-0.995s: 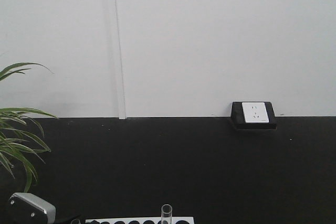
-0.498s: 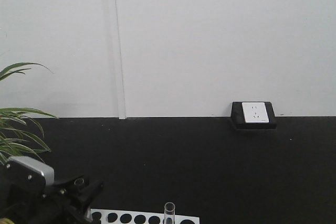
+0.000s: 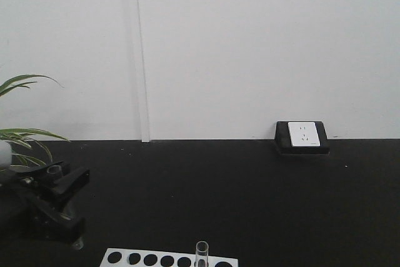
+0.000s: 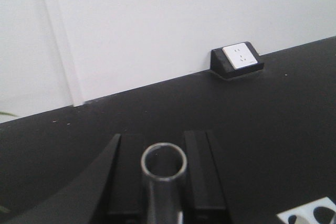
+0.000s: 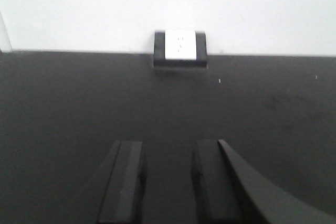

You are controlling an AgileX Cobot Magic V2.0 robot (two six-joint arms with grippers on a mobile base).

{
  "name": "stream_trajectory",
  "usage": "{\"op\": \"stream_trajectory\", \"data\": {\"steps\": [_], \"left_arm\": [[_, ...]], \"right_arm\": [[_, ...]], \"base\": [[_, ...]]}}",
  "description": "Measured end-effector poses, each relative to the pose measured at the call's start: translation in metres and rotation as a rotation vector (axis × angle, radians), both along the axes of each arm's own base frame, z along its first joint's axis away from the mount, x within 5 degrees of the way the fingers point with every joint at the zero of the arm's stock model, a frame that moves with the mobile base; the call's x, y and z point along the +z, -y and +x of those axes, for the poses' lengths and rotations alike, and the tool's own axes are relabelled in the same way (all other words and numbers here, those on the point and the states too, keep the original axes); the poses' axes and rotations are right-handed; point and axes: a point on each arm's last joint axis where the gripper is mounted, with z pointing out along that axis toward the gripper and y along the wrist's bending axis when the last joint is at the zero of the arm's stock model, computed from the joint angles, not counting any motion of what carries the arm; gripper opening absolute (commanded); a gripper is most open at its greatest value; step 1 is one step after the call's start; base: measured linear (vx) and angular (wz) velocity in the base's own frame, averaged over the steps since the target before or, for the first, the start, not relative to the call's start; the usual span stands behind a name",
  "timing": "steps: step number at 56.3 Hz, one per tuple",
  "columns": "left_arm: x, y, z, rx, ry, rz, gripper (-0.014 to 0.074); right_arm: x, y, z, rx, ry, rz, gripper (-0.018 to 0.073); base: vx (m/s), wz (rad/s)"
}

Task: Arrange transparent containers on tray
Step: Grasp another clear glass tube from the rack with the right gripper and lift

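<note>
L gripper (image 3: 69,203) is gripping a test tube (image 4: 164,195) btwn its jaws, which are sitting narrow and pressing on the glass from both sides. In the L wrist view the tube's round open rim is facing the cam, w/ the black fingers (image 4: 125,179) flanking it L and R. In the front view the same tube is running tilted at the far L of the scene, rim up and to the L, rounded end lower and to the R. That end isn't touching the tabletop (image 3: 250,204). A second test tube (image 3: 201,252) is standing upright in a hole of the white rack (image 3: 169,259) at the bottom edge of the front view, apart from the held one and to its R. The rack's other visible holes are showing black. A corner of that rack is peeking in at the lower R of the L wrist view. R gripper (image 5: 167,182) is hanging over bare black tabletop w/ its jaws parted a moderate way, holding nothing. A white outlet (image 3: 304,134) in a black housing is sitting at the back of the tabletop against the white wall (image 3: 250,48). Green plant (image 3: 31,132) leaves are reaching in at the L edge, behind the L gripper.
</note>
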Motion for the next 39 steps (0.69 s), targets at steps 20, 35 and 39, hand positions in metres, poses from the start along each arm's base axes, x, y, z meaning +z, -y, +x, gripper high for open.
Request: {"op": "stream_trajectory", "data": {"steps": [20, 35, 39], "left_arm": [[0.014, -0.022, -0.043, 0.067, -0.105, 0.045, 0.0111], [0.014, -0.023, -0.045, 0.069, -0.110, 0.045, 0.0111], [0.014, -0.023, -0.045, 0.069, -0.110, 0.044, 0.0111]], "right_arm": [[-0.020, -0.063, 0.017, 0.369, -0.084, -0.016, 0.0358], [-0.057, -0.118, 0.031, 0.600, -0.184, -0.039, 0.0436], [-0.065, -0.131, 0.034, 0.648, -0.177, -0.031, 0.0472]], "base": [[0.00, 0.00], [0.00, 0.00], [0.00, 0.00]]}}
